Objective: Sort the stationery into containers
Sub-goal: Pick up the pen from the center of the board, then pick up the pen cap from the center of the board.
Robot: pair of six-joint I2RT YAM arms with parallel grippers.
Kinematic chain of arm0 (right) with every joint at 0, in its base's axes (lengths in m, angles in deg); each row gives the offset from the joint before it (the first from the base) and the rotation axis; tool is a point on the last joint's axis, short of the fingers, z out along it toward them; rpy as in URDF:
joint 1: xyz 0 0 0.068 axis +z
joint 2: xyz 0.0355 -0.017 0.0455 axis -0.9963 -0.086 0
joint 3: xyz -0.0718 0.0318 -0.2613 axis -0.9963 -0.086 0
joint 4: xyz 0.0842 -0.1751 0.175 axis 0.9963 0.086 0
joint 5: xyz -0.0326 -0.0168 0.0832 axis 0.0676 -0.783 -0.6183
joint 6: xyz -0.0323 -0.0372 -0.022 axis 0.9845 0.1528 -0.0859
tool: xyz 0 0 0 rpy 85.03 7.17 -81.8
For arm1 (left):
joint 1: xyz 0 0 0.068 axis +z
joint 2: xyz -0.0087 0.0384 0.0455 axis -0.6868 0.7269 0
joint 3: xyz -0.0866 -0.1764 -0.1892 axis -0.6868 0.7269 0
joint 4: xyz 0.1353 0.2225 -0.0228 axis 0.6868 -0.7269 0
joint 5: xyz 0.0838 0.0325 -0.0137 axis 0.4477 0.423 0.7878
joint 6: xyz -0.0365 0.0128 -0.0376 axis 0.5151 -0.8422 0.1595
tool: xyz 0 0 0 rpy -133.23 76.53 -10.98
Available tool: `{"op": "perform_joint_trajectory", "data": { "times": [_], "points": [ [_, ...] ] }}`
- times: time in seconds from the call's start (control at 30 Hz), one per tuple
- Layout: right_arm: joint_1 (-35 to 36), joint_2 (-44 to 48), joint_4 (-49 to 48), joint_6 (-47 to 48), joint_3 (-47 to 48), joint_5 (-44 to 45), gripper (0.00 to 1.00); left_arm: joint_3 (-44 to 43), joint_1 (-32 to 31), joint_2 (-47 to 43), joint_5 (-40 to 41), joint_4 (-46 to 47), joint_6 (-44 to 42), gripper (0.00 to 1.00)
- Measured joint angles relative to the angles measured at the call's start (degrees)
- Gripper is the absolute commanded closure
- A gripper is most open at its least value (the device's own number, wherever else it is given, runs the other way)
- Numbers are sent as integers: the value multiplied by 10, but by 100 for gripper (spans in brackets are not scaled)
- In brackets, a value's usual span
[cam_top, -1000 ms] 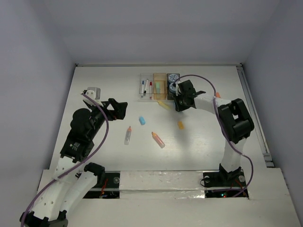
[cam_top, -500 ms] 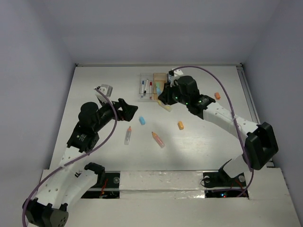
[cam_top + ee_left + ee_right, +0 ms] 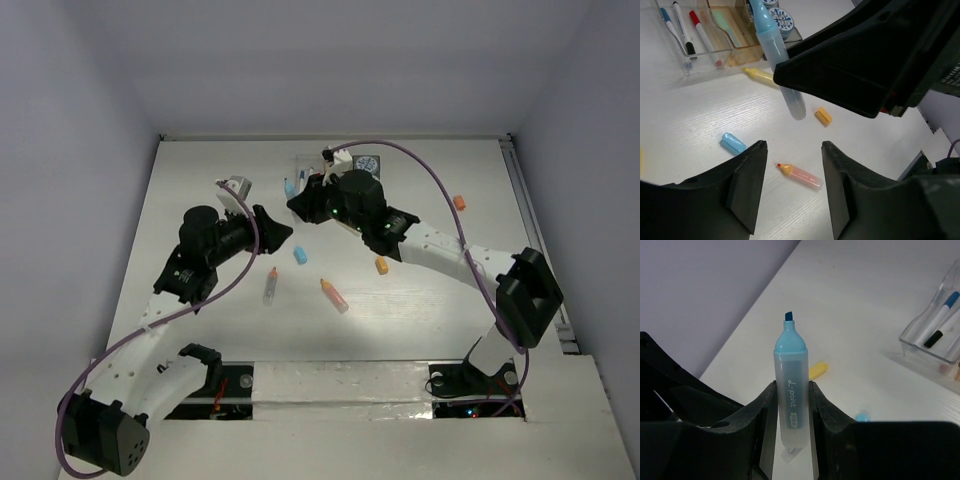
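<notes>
Your right claw [image 3: 791, 405] is clamped on the blue marker [image 3: 790, 355]. It grips the clear lower barrel, and the marker's bare chisel tip points away from the wrist. From overhead you can see this marker held up off the surface [image 3: 440, 300], just left of the row of bins, with the right arm stretched across in front of them.

Your left claw [image 3: 793, 155] stands at a middling gap with nothing between its fingers. It points toward the right claw and sits near it. The two do not appear to touch.

The three joined bins show best in the left wrist view:
- The clear bin [image 3: 687, 70] holds thin white pens [image 3: 702, 32] with blue, black and red caps.
- The orange bin [image 3: 740, 50] holds a pale green marker [image 3: 722, 22].
- The dark bin [image 3: 796, 35] holds the round blue-white rolls [image 3: 783, 20].

Several pieces lie loose on the surface:
- A yellow marker [image 3: 760, 76] lies just in front of the bins.
- An orange cap [image 3: 823, 115] lies a little nearer to you.
- A blue cap [image 3: 733, 143] and a pink marker [image 3: 800, 175] with an orange tip lie close under the left claw.
- A clear marker [image 3: 270, 287] with an orange end lies left of the pink one, seen from overhead.
- A small orange piece [image 3: 459, 202] lies well apart, toward the right edge.
</notes>
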Motion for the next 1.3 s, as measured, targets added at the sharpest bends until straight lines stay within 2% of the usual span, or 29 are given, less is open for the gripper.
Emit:
{"op": "perform_joint_trajectory", "data": {
  "times": [0.33,0.63,0.77,0.9,0.93,0.97,1.07,1.17,1.2,1.27,1.3],
  "points": [
    [52,0,-44,-23,0,14,91,2,15,-7,3,9,10,60],
    [79,2,-72,-29,0,35,91,10,15,-22,15,10,14,72],
    [88,2,-80,-29,0,51,91,10,14,-37,25,6,16,85],
    [100,4,-94,-29,-1,70,92,10,14,-57,42,-2,18,86],
    [104,5,-96,-29,-1,76,92,10,14,-61,44,-5,18,89],
    [107,5,-97,-29,-1,82,92,10,13,-64,46,-7,18,99],
    [114,5,-103,-33,-8,94,92,10,13,-71,50,-18,18,100],
    [117,10,-104,-38,-18,101,84,10,10,-74,54,-29,18,100],
    [117,12,-103,-40,-21,102,74,10,9,-76,54,-31,17,100],
    [119,21,-95,-39,-24,105,64,10,6,-79,51,-33,15,100],
    [120,28,-87,-38,-25,104,53,10,4,-82,46,-34,13,100]
  ]
}}
